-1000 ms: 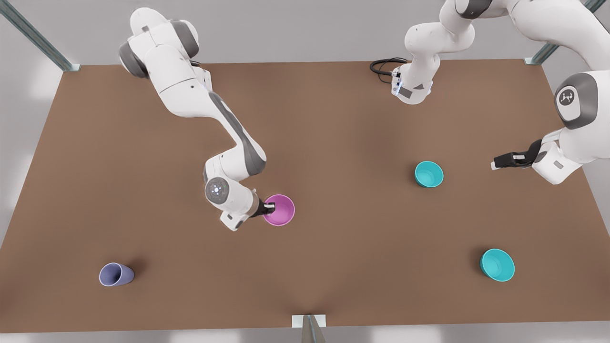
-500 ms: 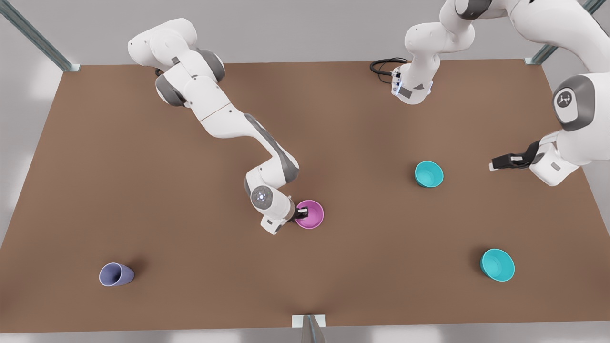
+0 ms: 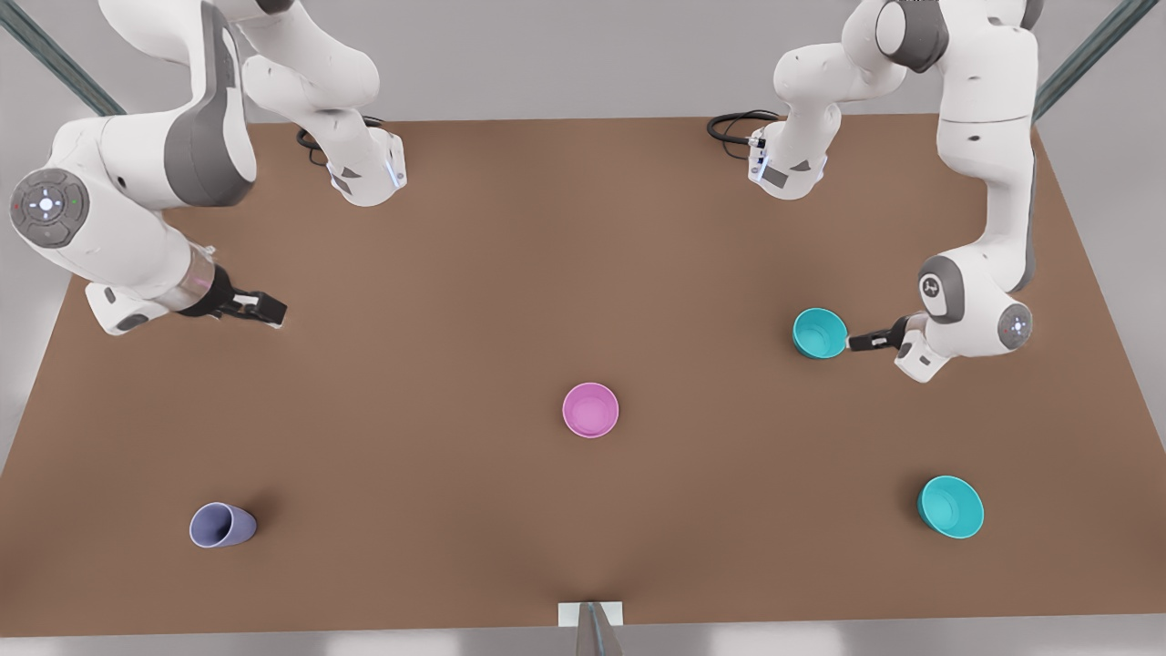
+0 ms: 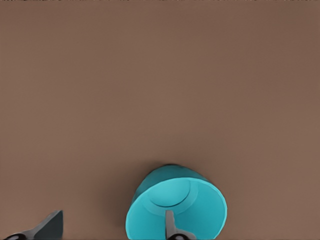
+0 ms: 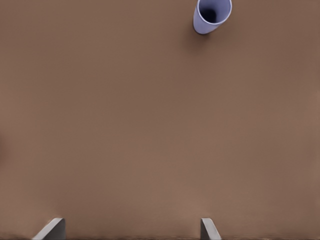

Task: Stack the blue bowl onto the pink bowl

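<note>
Front view overhead, whole table (image 3: 455, 273); wrist views close, facing tabletop; blue bowl (image 3: 819, 333) shared

We're seeing even, diffuse overhead light, no glare. Soft shadows are pooling beside the lavender cup (image 3: 221, 526) and teal bowl (image 3: 950, 507). The table (image 3: 583, 237) is rendering slightly smeared, edges undistorted.

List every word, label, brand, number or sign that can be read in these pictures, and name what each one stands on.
No readable text.
White emblem on the grey joint cap of the arm at the front view's right, beside the left tool: a logo, not letters.
Lit dots on that arm's round cap and the other arm's cap: indicator lights.
Blue bowl, pink bowl, other teal bowl, lavender cup, table: unmarked.
</note>
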`<action>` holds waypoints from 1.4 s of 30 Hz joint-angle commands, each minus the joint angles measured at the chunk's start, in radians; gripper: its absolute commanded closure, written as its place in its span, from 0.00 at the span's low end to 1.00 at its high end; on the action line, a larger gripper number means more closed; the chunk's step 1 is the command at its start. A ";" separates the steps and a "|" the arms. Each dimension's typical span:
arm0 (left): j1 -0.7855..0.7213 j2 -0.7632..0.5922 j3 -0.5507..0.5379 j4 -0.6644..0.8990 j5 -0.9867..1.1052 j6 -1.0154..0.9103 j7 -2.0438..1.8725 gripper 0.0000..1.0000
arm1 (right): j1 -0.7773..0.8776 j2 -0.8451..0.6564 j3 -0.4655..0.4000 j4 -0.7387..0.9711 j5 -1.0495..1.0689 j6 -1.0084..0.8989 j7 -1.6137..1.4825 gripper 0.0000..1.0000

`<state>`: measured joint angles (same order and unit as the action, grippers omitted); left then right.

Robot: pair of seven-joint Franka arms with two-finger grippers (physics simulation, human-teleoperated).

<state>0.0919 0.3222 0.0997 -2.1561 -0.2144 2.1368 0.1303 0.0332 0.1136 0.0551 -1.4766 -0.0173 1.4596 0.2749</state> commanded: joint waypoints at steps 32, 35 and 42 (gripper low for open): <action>-0.044 0.026 -0.014 -0.151 -0.112 0.223 0.252 0.68 | 0.028 0.028 -0.057 0.009 -0.033 -0.133 -0.112 0.00; -0.044 0.026 -0.014 -0.149 -0.114 0.216 0.250 0.79 | 0.028 0.031 -0.057 0.009 -0.033 -0.133 -0.115 0.00; -0.098 -0.008 -0.050 0.008 -0.123 0.089 0.089 0.79 | 0.028 0.040 -0.066 0.009 -0.033 -0.131 -0.117 0.00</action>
<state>0.0078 0.3215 0.0566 -2.1558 -0.3242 2.2882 0.3252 0.0602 0.1553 -0.0104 -1.4685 -0.0513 1.3288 0.1785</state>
